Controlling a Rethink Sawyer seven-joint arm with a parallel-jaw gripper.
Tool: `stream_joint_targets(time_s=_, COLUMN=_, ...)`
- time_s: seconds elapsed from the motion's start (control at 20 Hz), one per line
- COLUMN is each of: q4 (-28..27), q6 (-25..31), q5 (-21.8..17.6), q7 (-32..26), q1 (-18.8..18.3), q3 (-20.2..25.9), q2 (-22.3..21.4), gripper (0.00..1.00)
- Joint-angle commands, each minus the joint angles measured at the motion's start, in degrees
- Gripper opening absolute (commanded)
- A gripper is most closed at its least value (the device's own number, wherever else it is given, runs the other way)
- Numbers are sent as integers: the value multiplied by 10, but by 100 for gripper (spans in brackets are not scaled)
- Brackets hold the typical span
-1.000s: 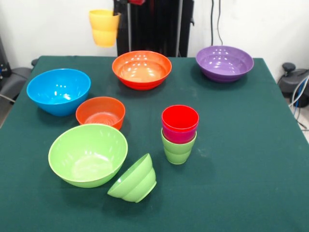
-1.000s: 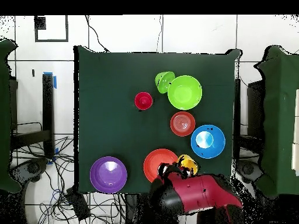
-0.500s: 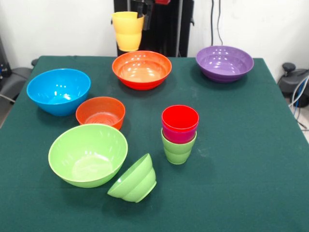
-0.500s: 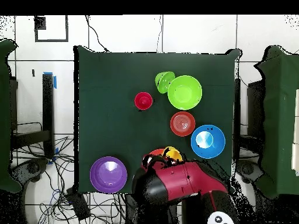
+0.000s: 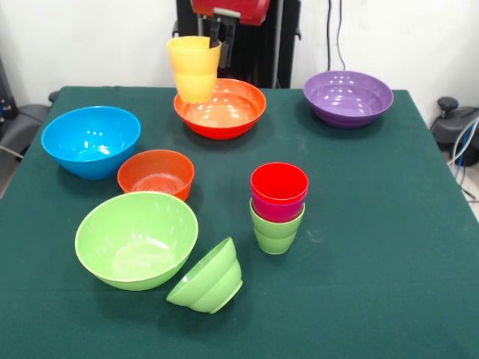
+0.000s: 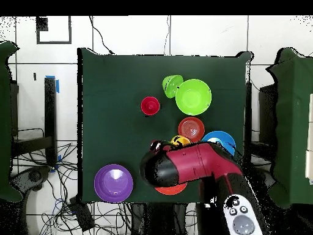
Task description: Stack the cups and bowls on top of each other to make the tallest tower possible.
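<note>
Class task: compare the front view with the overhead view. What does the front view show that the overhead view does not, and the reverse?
Only the front view shows the yellow cup whole, held at its rim by the gripper, and most of the large orange bowl. Only the overhead view shows the red arm stretched over that bowl and part of the blue bowl. Both show the purple bowl, large green bowl and red-topped cup stack.

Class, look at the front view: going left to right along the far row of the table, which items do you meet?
Blue bowl → yellow cup held up by the hand → large orange bowl → purple bowl.
</note>
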Motion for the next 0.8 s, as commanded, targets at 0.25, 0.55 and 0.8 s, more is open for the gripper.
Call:
stream_joint_targets(time_s=0.25, q4=-144, q6=93, q5=16, q7=-89, q1=12, q3=63, q2=102, gripper=0)
stream_joint_targets(time_s=0.55, q4=-219, q6=136, q5=15, q7=-68, q1=42, q3=51, q2=134, gripper=0)
stream_joint_targets(time_s=0.8, q4=-235, q6=164, q5=26, q7=-56, q1=56, q3=46, q2=131, gripper=0)
